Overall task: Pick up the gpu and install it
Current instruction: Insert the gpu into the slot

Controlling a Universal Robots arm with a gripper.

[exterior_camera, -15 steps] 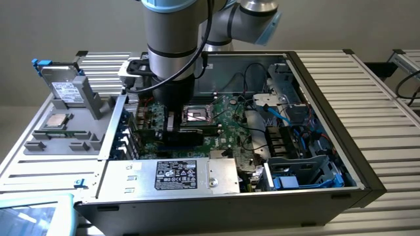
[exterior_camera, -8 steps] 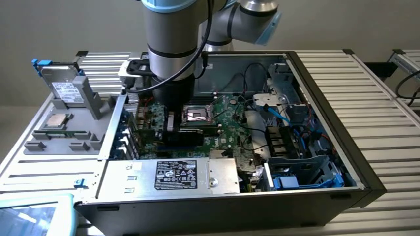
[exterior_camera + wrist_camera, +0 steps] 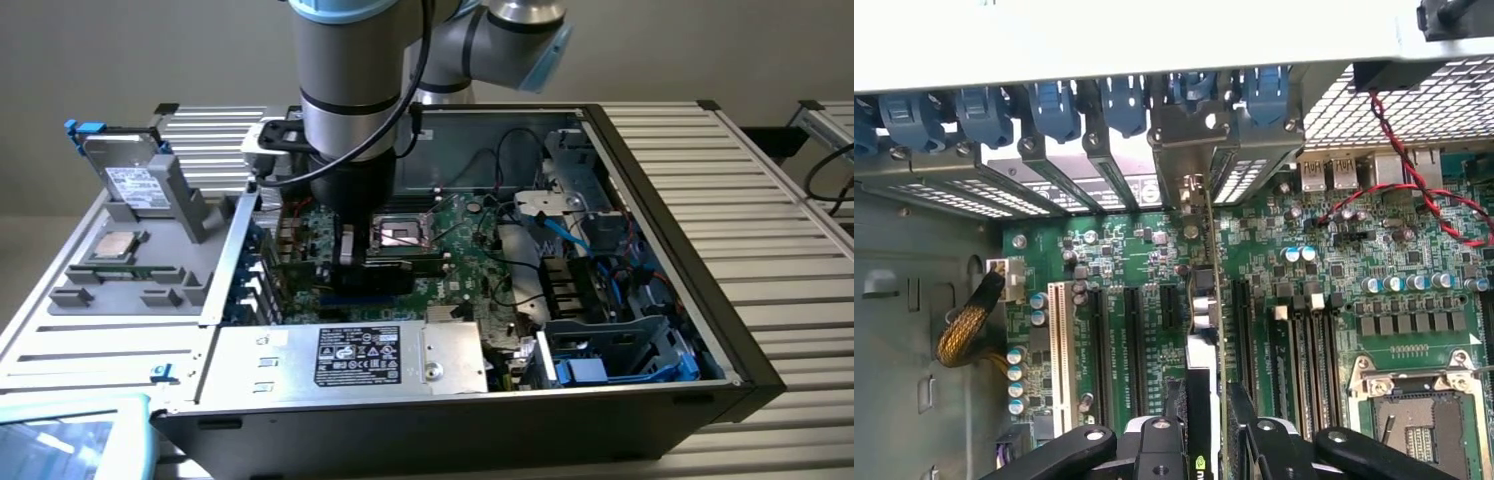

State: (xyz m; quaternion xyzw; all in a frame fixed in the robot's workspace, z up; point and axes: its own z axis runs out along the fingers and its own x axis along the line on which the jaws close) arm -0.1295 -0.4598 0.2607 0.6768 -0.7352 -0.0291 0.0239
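Your hand (image 3: 1206, 445) grips the gpu (image 3: 1204, 320), held edge-on over the motherboard (image 3: 1334, 300) among its black slots (image 3: 1240, 330). Hazard: if card edge and slot are misaligned, pressing down may flex the card or scrape neighbouring components.

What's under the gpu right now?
Black expansion slots on the motherboard flank the gpu, held edge-on in the gripper. The slot directly beneath is hidden by the card.

The arm (image 3: 347, 90) stands almost vertical, with the wrist pointing straight down. At its end the gripper (image 3: 1206, 445) has its two black fingers (image 3: 1154, 445) drawn partway together, pinching the gpu (image 3: 1204, 305), which stands edge-on between them and extends past the fingertips.
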